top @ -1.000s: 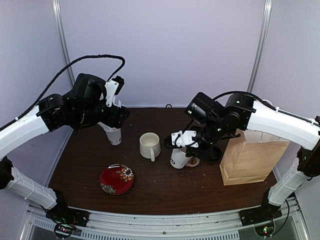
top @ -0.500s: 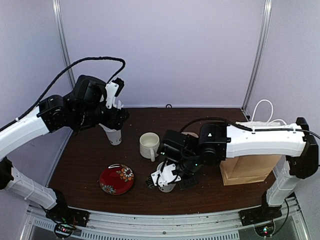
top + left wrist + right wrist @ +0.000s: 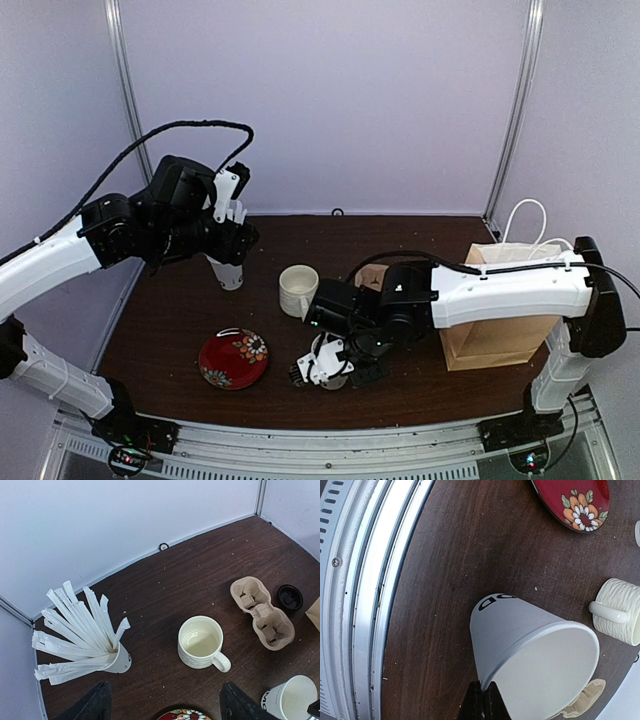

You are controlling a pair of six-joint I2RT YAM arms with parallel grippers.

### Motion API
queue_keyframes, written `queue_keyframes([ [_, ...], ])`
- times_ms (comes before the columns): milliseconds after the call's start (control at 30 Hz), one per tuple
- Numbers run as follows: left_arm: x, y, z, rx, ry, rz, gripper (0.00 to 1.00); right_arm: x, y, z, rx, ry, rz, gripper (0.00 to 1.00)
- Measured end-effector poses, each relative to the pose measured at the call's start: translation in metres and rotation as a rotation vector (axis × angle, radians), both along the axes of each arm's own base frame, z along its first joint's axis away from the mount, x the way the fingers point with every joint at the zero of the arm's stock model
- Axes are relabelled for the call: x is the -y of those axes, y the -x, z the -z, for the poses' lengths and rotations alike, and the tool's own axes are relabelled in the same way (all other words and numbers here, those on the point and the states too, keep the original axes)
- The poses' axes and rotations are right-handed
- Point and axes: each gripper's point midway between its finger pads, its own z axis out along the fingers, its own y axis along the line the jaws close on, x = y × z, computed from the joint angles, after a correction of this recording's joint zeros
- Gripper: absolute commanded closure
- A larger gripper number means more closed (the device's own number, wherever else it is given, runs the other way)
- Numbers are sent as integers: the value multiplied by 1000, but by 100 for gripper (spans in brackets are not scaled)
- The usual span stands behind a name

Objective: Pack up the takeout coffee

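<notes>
The dark brown table (image 3: 170, 320) has a metal rail (image 3: 365, 580) at its near edge and pale lilac walls (image 3: 350, 100) behind; the right arm stretches low across the near middle; the right gripper (image 3: 482, 699) is pinched closed on the rim of the white lettered paper cup (image 3: 530, 650), near the red flowered plate (image 3: 233, 358); farther back, the black lid (image 3: 290, 596) lies beside a cardboard cup carrier (image 3: 262, 612); the left arm is raised over the cup of straws (image 3: 85, 635); the left gripper (image 3: 162, 704) is spread wide, holding nothing.

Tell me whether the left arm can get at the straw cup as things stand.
Probably yes: the open left gripper hangs close above the straw cup, and nothing stands between them.
</notes>
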Motion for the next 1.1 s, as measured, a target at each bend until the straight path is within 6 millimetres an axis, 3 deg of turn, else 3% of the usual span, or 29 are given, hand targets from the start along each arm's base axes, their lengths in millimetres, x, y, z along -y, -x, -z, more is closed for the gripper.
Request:
queue_keyframes([
  [67,0,0,1,-2,0,1,22,0,1,4,-2,9,-3,95],
  [267,0,1,8,-15,-10,6,22,3,5,2,-10,29,-18,60],
  [400,1,2,8,-17,-8,10,21,6,7,-17,-15,30,-31,53],
  [500,2,2,8,-19,-8,13,20,10,5,-44,-32,-8,-23,49],
  [567,2,3,9,-21,-7,18,19,20,-8,-60,-45,-51,21,46],
  [700,5,4,10,-28,-4,35,18,64,-73,-76,-26,-104,251,37],
  [800,7,5,11,-35,-3,46,17,106,-117,-59,2,-68,443,32],
  [867,9,5,14,-42,-5,51,17,131,-134,-38,-4,-16,545,29],
  [967,11,4,17,-49,-9,57,16,161,-153,-5,-27,77,669,30],
  [1000,12,4,18,-53,-10,59,11,168,-158,5,-34,101,700,31],
  [1100,15,4,22,-62,-15,71,9,182,-172,28,-49,156,770,38],
])
